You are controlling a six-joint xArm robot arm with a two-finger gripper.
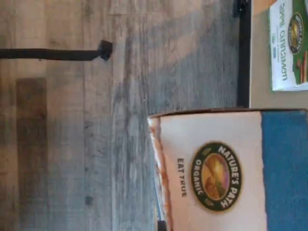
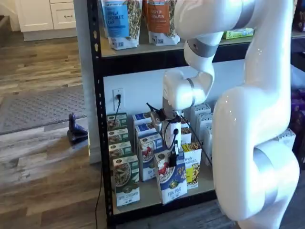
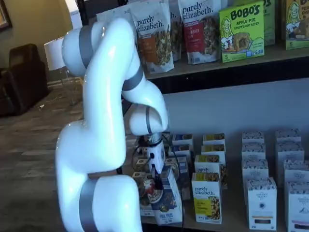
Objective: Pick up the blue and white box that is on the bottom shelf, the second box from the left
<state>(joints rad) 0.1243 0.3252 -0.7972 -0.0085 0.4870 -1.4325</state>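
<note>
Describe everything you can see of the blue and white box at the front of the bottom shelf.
The blue and white box is a tall, slim cardboard carton, blue on its upper part and sides, white lower down, picturing a bowl with red berries. The wrist view shows a round Nature's Path Organic logo on it. In both shelf views it leans forward, tilted out of its row at the front edge of the bottom shelf, beside a green-and-white carton. The tool is shut on its top.
</note>
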